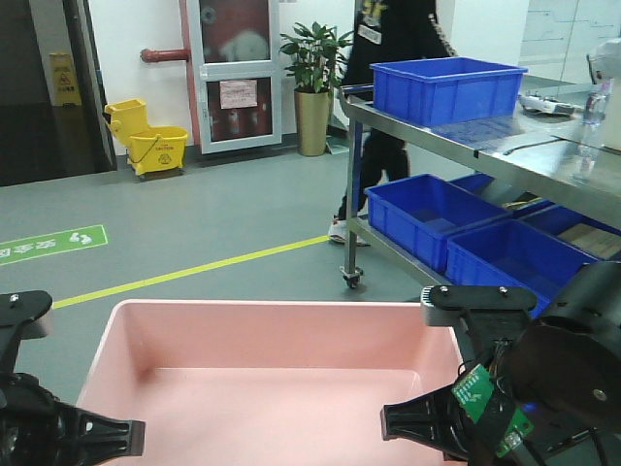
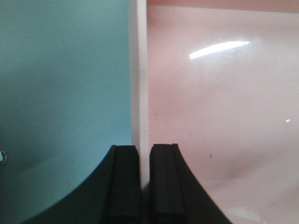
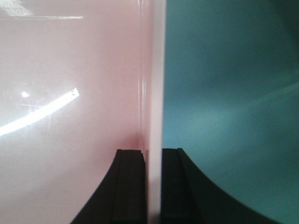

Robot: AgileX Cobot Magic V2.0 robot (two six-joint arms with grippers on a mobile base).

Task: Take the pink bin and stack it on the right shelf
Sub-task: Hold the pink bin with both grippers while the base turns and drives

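Now our left claw (image 2: 144, 184) is narrowed onto the left wall of the pink bin (image 1: 272, 388), one pad inside and one outside, with the thin rim running up between them. Just right of it, the tub's bare bottom spreads across to our right claw (image 3: 154, 186), which pinches the opposite wall the same way. So the bin hangs between both claws above the floor (image 1: 194, 223), level as far as we can tell. Further right of the right claw stands a steel trolley (image 1: 505, 155) with blue crates (image 1: 446, 87), and a person (image 1: 388, 39) behind it. We can see the right shelf. Our worry is that each hold is only a fingertip pinch on smooth, sloping plastic. If one arm moves faster than the other, a wall could slide out or the tub could twist, and a wide swing right could knock the trolley
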